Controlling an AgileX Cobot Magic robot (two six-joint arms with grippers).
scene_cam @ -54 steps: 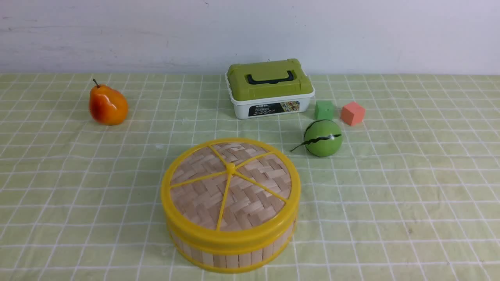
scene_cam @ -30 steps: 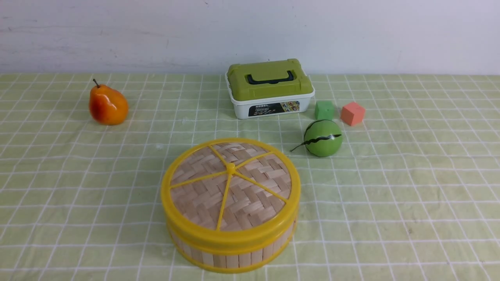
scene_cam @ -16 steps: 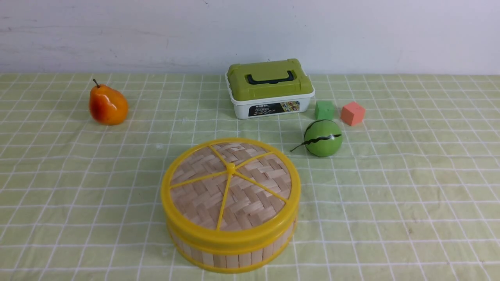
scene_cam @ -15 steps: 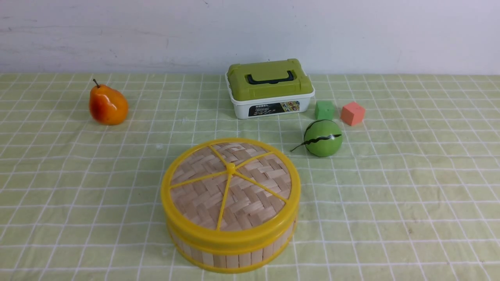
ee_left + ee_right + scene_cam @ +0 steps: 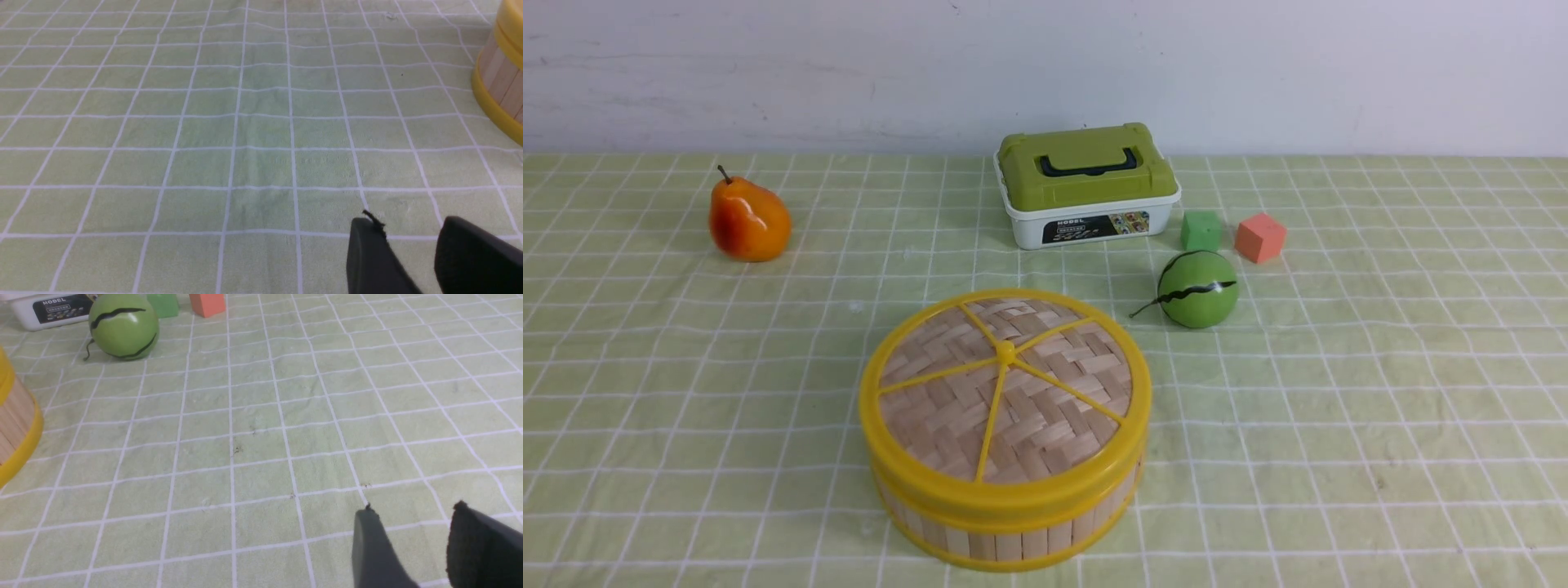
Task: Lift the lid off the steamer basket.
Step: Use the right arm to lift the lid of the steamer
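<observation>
The lid (image 5: 1005, 392), woven tan bamboo with a yellow rim and yellow spokes meeting at a knob, sits closed on the steamer basket (image 5: 1005, 539) in the near middle of the table. The basket's slat wall also shows at the edge of the left wrist view (image 5: 500, 81) and of the right wrist view (image 5: 16, 428). Neither arm shows in the front view. My left gripper (image 5: 408, 226) is open and empty over bare cloth, apart from the basket. My right gripper (image 5: 412, 514) is open and empty over bare cloth on the basket's other side.
A white box with an olive-green lid (image 5: 1086, 184) stands at the back. A green ball (image 5: 1198, 288), a green cube (image 5: 1201, 230) and an orange cube (image 5: 1259, 237) lie right of it. A pear (image 5: 748, 219) sits at the back left. A green checked cloth (image 5: 1380, 408) covers the table.
</observation>
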